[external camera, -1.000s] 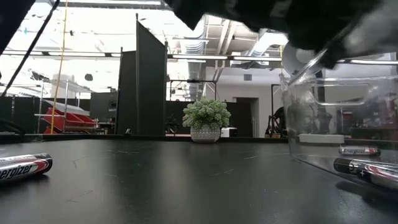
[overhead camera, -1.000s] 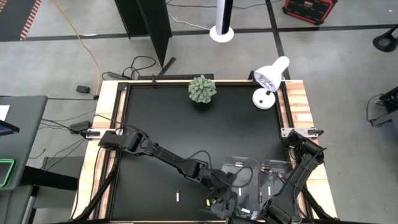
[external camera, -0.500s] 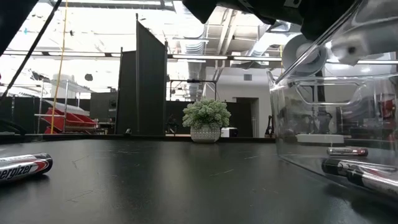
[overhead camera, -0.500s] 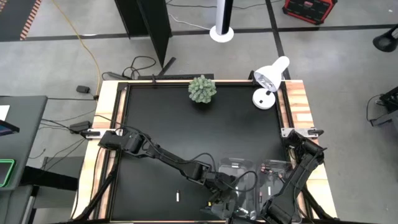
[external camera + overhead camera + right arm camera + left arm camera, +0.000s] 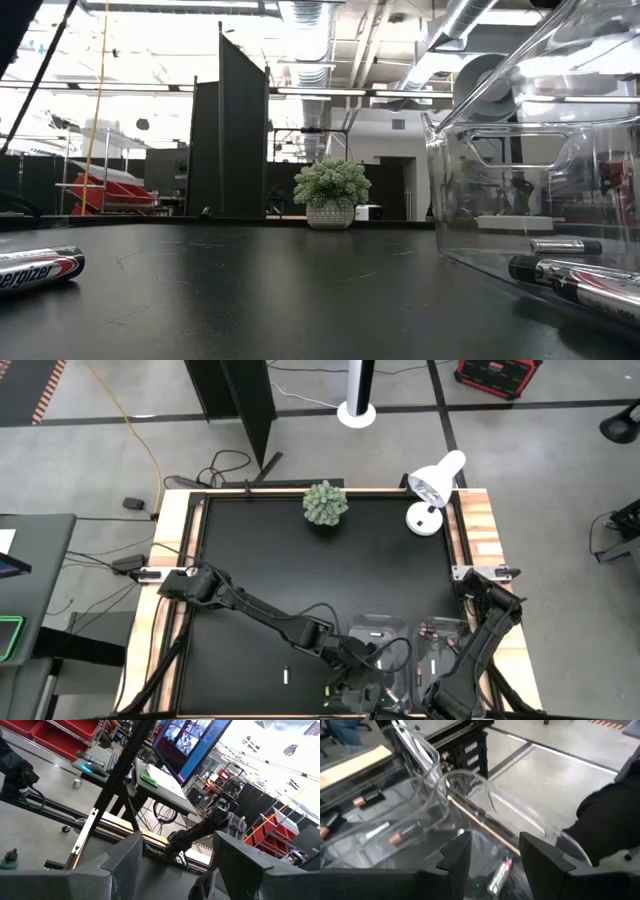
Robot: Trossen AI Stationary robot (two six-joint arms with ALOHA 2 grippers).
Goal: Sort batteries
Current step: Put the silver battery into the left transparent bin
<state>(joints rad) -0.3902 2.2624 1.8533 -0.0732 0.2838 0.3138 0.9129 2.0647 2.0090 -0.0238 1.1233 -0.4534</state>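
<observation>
Black tabletop (image 5: 300,560) with a wood rim, grey shop floor around it. Small potted plant (image 5: 326,503) at 12 o'clock on the table, white desk lamp (image 5: 432,490) at the 1–2 o'clock corner.

Two clear plastic bins at the near edge, side by side: the left bin (image 5: 377,632) and the right bin (image 5: 442,632). In the left wrist view the nearer bin holds a silver battery (image 5: 499,875) lying flat, long axis running away from the camera, just past the fingertips. The farther bin there holds dark batteries with copper ends (image 5: 367,800), lying flat at mixed angles.

Low view: two batteries lie on a bin floor, one short silver (image 5: 566,246), one dark and long (image 5: 590,285), both roughly crosswise to the camera. One more battery, black-silver-red (image 5: 38,268), lies loose on the table, long axis crosswise. From above, a white battery (image 5: 285,676) lies on the table at 9 o'clock from the left bin, long axis pointing 12–6.

Left gripper (image 5: 491,851) hangs over the bins, fingers parted, nothing between them; silver battery sits just below. Right gripper (image 5: 177,851) waits at the near right, fingers wide, holding nothing.
</observation>
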